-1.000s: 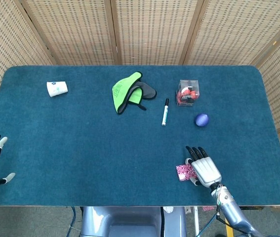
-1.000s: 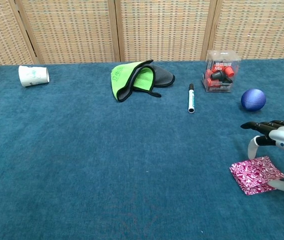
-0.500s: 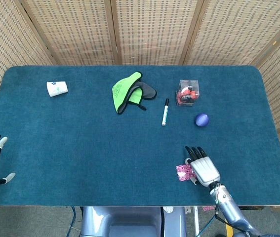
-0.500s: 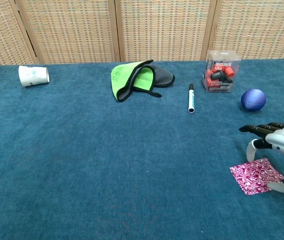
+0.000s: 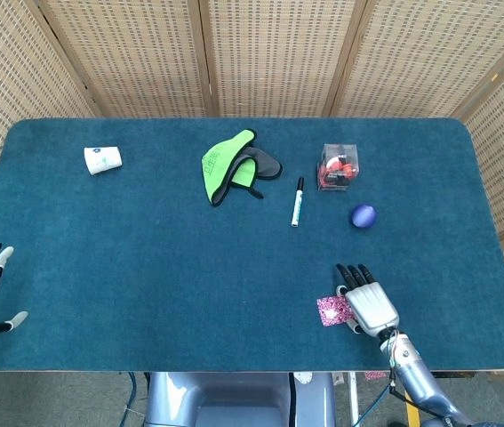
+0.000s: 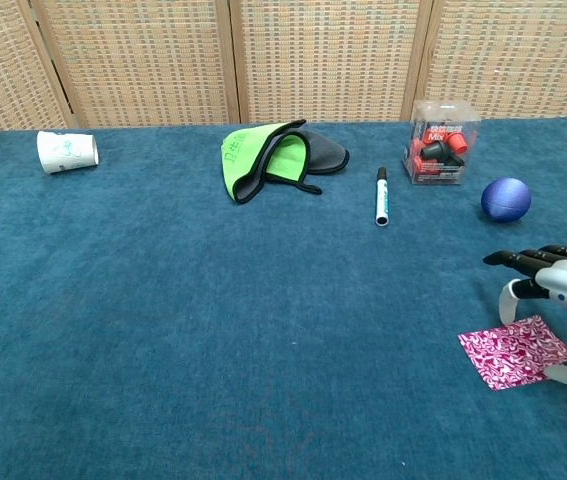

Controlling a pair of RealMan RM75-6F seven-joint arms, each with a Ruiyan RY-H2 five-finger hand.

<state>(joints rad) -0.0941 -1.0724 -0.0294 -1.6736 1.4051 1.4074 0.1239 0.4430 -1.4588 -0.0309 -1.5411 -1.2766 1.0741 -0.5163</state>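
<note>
Near the bench's front edge, your right hand (image 6: 563,285) hovers spread above the flat pink patterned square packet (image 6: 515,351), holding nothing; a skewed descent could nudge it off.

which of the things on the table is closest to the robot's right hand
The pink patterned packet, lying flat right under the right hand. The blue ball, marker and clear box lie farther back.

A pink patterned square packet (image 6: 516,351) lies flat near the table's front edge.
</note>
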